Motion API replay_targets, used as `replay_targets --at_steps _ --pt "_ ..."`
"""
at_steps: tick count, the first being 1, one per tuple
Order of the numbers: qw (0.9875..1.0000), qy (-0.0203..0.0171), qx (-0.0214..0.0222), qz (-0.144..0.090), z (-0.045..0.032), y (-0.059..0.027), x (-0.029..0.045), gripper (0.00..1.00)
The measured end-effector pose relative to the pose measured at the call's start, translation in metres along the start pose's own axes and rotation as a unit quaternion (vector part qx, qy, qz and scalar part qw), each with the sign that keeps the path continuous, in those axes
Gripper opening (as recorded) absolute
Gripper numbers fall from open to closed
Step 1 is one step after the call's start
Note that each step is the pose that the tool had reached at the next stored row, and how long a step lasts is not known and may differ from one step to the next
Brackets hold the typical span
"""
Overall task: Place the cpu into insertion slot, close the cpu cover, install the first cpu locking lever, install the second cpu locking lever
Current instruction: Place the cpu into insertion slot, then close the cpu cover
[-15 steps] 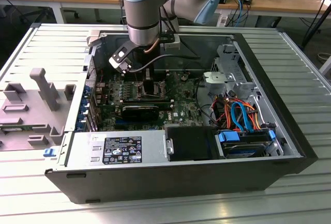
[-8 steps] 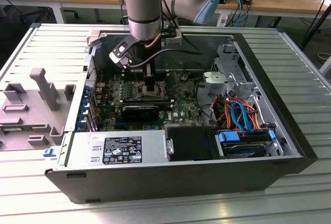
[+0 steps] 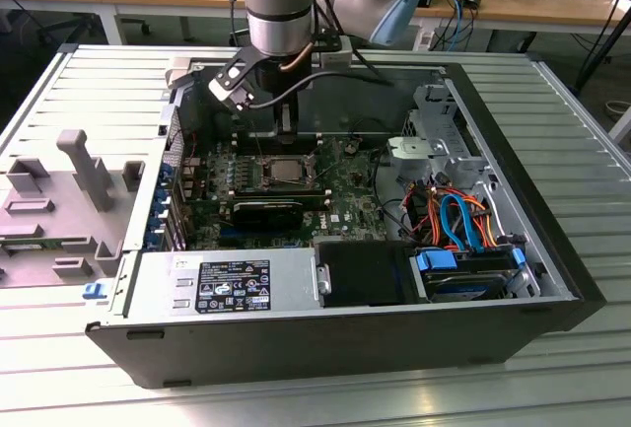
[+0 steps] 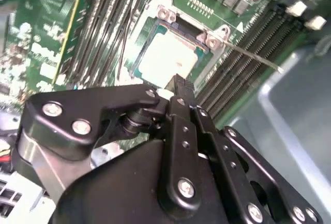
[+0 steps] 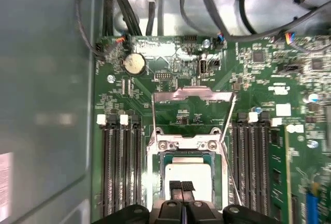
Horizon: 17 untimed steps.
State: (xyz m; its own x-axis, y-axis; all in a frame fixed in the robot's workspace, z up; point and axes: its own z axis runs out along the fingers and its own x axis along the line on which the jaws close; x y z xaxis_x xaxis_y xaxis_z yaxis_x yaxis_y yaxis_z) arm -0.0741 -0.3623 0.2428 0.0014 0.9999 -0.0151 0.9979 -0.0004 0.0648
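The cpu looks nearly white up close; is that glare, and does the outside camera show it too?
Likely glare: in both wrist views the cpu is washed pale by reflected light; in the exterior view it reads duller grey, while the table shines brightest along its near edge.

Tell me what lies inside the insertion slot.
The cpu lies inside the insertion slot, its silver-grey top facing up. The gripper, fingers together, covers part of that top, and the slot's contacts beneath the chip are hidden.
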Motion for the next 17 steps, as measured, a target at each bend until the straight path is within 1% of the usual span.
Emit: replay_targets --at_steps 1,17 --pt "1.0 0.0002 -0.0001 0.0 -0.0021 0.0002 0.0 0.11" --pt "1.0 0.0002 0.0 0.0 -0.0026 0.0006 -0.0003 0.11"
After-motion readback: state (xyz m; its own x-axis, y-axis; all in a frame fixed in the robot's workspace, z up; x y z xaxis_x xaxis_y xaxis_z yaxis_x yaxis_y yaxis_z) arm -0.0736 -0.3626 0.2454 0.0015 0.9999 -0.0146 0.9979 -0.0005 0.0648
